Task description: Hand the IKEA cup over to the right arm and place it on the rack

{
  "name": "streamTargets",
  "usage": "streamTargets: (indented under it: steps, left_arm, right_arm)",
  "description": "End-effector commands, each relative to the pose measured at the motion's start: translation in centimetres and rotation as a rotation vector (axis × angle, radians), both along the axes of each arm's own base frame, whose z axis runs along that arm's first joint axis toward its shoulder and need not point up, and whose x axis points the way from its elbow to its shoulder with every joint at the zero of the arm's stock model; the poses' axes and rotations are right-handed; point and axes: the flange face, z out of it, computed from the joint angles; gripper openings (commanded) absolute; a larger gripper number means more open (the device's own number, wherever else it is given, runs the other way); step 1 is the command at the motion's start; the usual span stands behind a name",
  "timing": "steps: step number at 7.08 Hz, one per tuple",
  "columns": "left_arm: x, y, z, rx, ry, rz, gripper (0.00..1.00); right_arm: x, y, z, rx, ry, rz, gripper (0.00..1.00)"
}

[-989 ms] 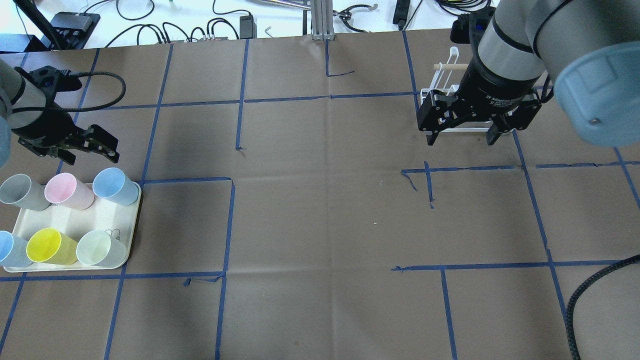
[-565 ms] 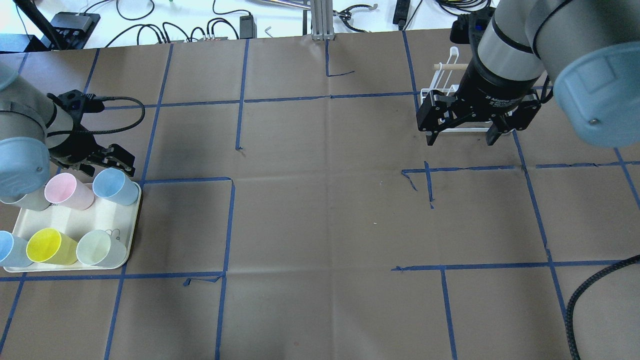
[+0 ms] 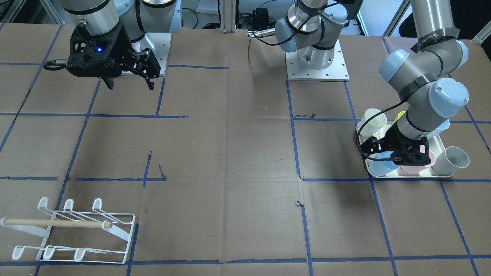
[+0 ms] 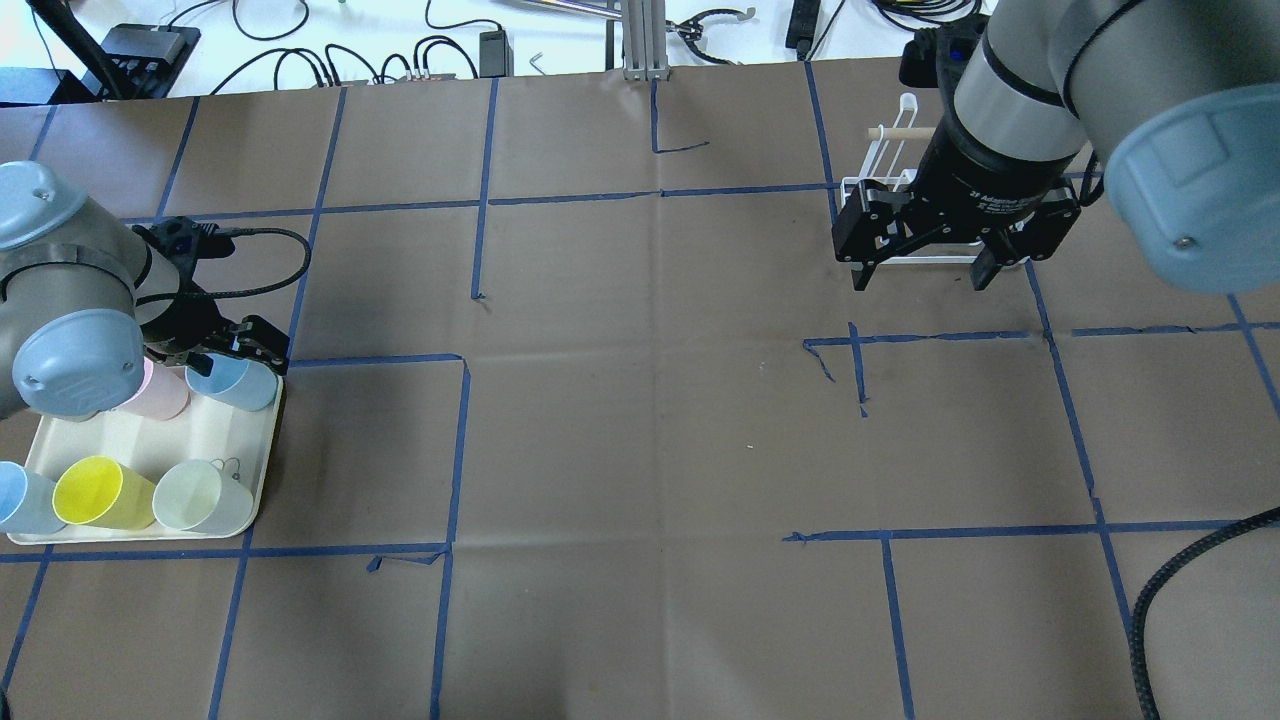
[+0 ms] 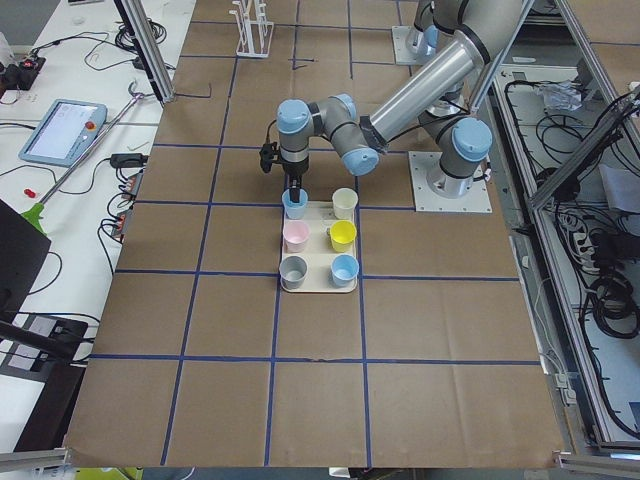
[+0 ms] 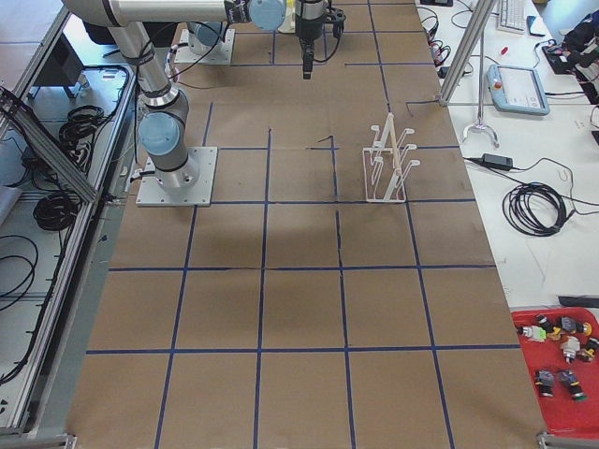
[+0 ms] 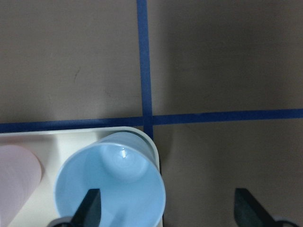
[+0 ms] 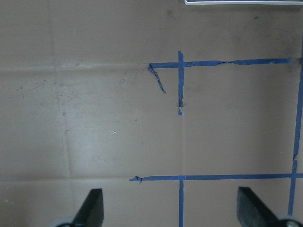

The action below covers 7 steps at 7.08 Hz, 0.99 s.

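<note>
Left arm [image 4: 80,290] and right arm [image 4: 1015,85]: silver-grey, pale blue joint caps.
Black cable at left wrist; white lettering on right gripper [image 4: 920,284].

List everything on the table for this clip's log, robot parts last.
first blue cup: one, light blue, tray's far inner corner
second blue cup: one, light blue, tray's near outer corner
pink cup: one, pink, far row, middle
grey cup: one, grey, far row, outer end
yellow cup: one, yellow, near row, middle
pale green cup: one, pale green, near row, inner end
tray: one, cream, table's left end
rack: one, white wire with wooden dowel, right side, no cups on it
table: one, brown paper, blue tape lines
left gripper: one, black, open, one finger over the first blue cup's mouth
right gripper: one, black, open, above bare paper
</note>
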Motion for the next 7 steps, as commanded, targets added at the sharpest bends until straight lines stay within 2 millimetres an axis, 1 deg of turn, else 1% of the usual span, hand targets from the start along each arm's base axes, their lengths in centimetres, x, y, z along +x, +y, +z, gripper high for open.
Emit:
streamTargets:
  steps: [1, 2, 3, 4, 5, 6, 7]
  left_arm:
    - [0.5, 0.0, -0.5, 0.008, 0.005, 0.012, 0.96]
    - [0.5, 0.0, -0.1, 0.002, 0.001, 0.014, 0.85]
    - [0.6, -0.3, 0.3, -0.001, -0.004, 0.015, 0.64]
    - [0.7, -0.3, 0.4, -0.002, -0.005, 0.015, 0.38]
    - [0.7, -0.4, 0.4, -0.003, -0.005, 0.014, 0.14]
    - [0.8, -0.4, 0.2, -0.001, -0.001, 0.014, 0.0]
    - [0.7, -0.4, 0.4, -0.008, 0.003, 0.014, 0.0]
  right_arm:
    - [0.0, 0.0, -0.2, 0.004, 0.0, -0.001, 1.0]
    - [0.0, 0.0, -0.4, 0.001, -0.002, -0.001, 1.0]
    - [0.0, 0.1, -0.7, 0.004, -0.001, -0.001, 1.0]
    - [-0.1, -0.2, -1.4, 0.021, 0.001, -0.001, 1.0]
    - [0.0, -0.5, -1.7, 0.029, 0.0, -0.003, 1.0]
    - [0.0, -0.5, -1.7, 0.029, 0.001, -0.003, 1.0]
    - [0.0, -0.5, -1.8, 0.029, 0.0, -0.006, 1.0]
